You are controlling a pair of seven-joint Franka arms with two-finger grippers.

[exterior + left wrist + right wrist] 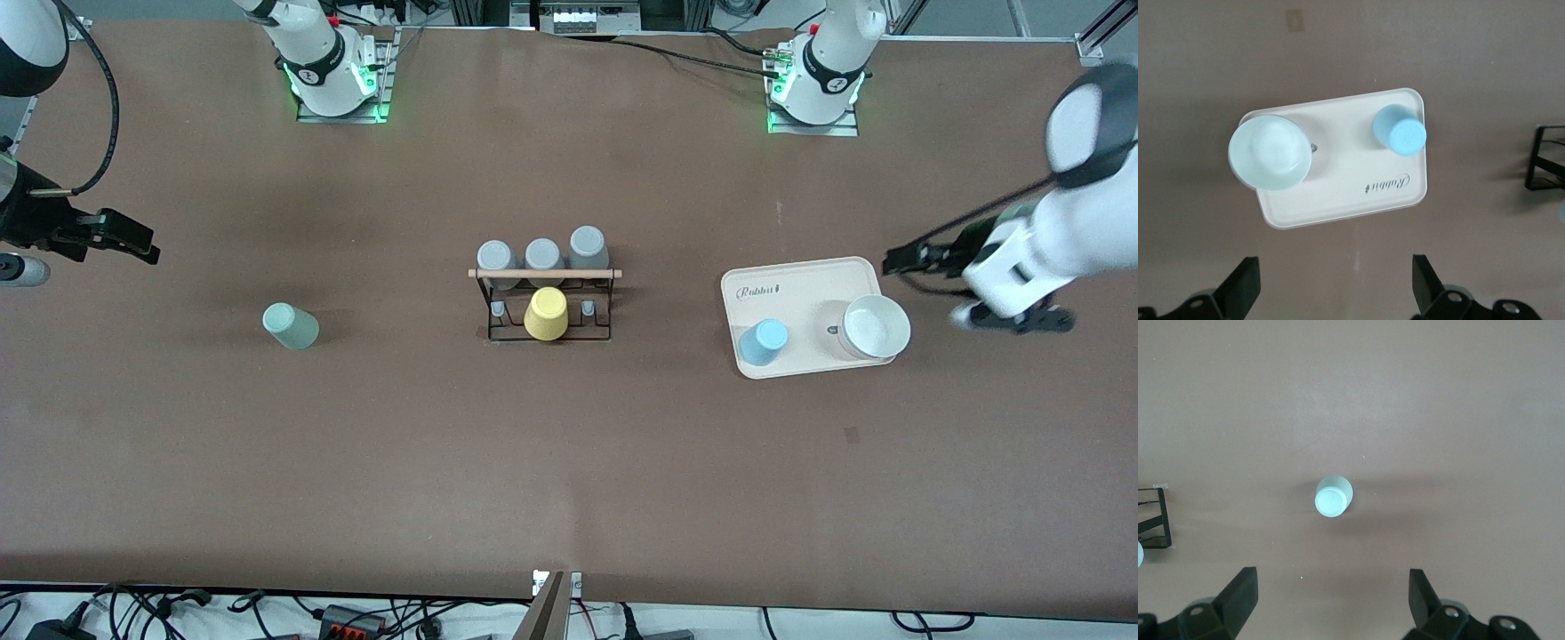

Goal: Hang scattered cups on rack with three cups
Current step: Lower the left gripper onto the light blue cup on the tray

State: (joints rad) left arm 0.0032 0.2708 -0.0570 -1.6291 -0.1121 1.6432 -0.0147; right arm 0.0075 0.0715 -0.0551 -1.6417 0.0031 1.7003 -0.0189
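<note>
Mint cup (291, 326) small, tapered, handleless, upside down.

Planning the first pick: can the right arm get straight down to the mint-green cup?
Probably yes. The pale mint-green plastic cup stands alone upside down on the brown table, and the right gripper has its fingers spread wide.

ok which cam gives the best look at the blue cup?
Left wrist view: the blue cup stands upside down on the cream tray, large and unobstructed. Front view shows it smaller, beside the white bowl. Right wrist view misses it.
</note>
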